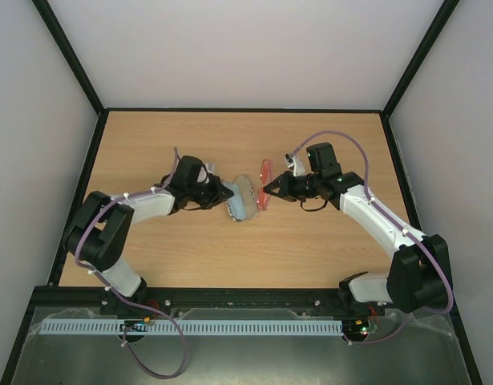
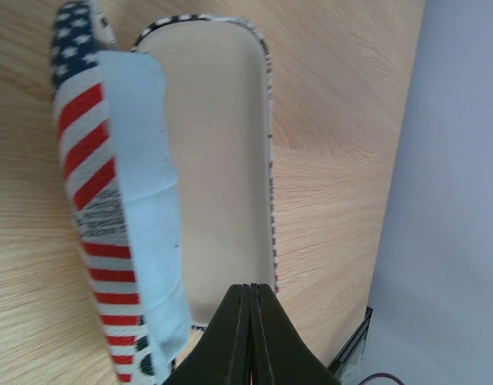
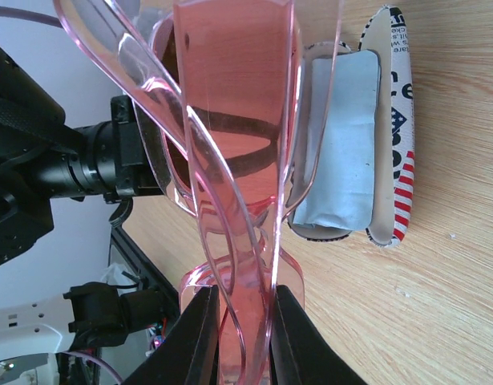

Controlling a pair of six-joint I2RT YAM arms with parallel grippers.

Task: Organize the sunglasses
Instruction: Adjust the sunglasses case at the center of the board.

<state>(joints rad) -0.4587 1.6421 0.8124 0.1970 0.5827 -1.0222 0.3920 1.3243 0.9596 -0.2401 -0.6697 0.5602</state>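
The sunglasses (image 1: 264, 180) have a translucent red-orange frame and are folded. My right gripper (image 1: 272, 192) is shut on them and holds them just right of the case. In the right wrist view the sunglasses (image 3: 230, 120) stand between my fingers, with the right gripper (image 3: 244, 297) pinching the frame. The flag-print case (image 1: 242, 200) lies open at the table's middle, showing its beige inside (image 2: 222, 160), its lid (image 2: 86, 144) and a light blue cloth (image 2: 146, 184). My left gripper (image 1: 227, 192) is shut at the case's left end, its tips (image 2: 252, 290) over the near rim.
The wooden table (image 1: 230, 257) is framed by black rails and white walls. In the right wrist view the left arm (image 3: 70, 168) shows beyond the sunglasses, and the case with the cloth (image 3: 342, 144) lies at upper right.
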